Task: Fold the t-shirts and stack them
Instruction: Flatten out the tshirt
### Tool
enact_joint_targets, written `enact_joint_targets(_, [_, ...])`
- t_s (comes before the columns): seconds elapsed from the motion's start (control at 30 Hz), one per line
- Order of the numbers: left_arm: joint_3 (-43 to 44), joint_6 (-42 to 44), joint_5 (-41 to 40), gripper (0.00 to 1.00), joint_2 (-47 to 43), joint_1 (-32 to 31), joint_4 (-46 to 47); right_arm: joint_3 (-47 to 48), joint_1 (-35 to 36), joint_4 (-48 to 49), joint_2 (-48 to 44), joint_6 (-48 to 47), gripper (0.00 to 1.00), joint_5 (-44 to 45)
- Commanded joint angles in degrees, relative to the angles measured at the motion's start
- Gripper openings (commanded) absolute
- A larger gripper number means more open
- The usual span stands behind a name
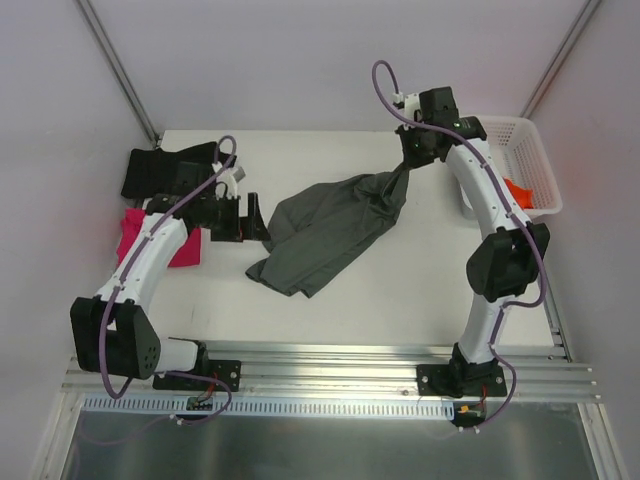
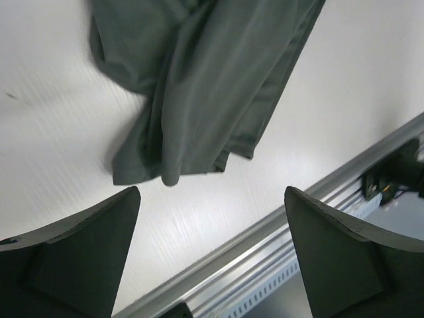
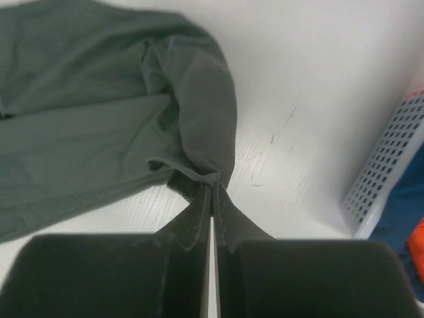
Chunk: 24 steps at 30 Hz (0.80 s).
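A dark grey t-shirt (image 1: 330, 230) lies crumpled in the middle of the table, stretched toward the back right. My right gripper (image 1: 410, 160) is shut on its far right end, and in the right wrist view the fingertips (image 3: 213, 187) pinch a bunched fold of the grey cloth (image 3: 99, 132). My left gripper (image 1: 245, 215) hovers open just left of the shirt. Its wrist view shows the shirt's near hem (image 2: 199, 86) ahead of the wide-apart fingers (image 2: 212, 192), with nothing between them. A black t-shirt (image 1: 165, 170) and a magenta t-shirt (image 1: 130, 235) lie at the back left.
A white lattice basket (image 1: 535, 150) stands at the table's right edge with an orange t-shirt (image 1: 518, 190) inside. The right wrist view shows the basket wall (image 3: 384, 172) and blue cloth (image 3: 397, 218) behind it. A metal rail (image 2: 278, 232) runs along the near edge.
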Motion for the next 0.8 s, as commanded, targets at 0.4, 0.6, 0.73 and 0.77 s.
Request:
enact_joint_targets(0.4, [-1.9, 28.2, -36.6, 0.94, 5.4, -26.0, -3.6, 9.0, -2.6, 2.2, 5.8, 3.6, 0.01, -0.8])
enact_joint_targets(0.6, [3.5, 30.5, -44.8, 0.84, 15.8, -37.1, -3.7, 9.0, -2.5, 2.3, 5.9, 3.3, 0.01, -0.4])
enact_joint_targets(0.73, [9.5, 29.4, -45.1, 0.84, 22.2, -42.0, -3.9, 8.7, -2.5, 2.3, 5.5, 2.9, 0.01, -0.1])
enact_joint_targets(0.77, [11.1, 29.0, -45.3, 0.85, 23.1, -42.7, -4.0, 8.5, -2.4, 2.3, 5.1, 2.8, 0.01, 0.0])
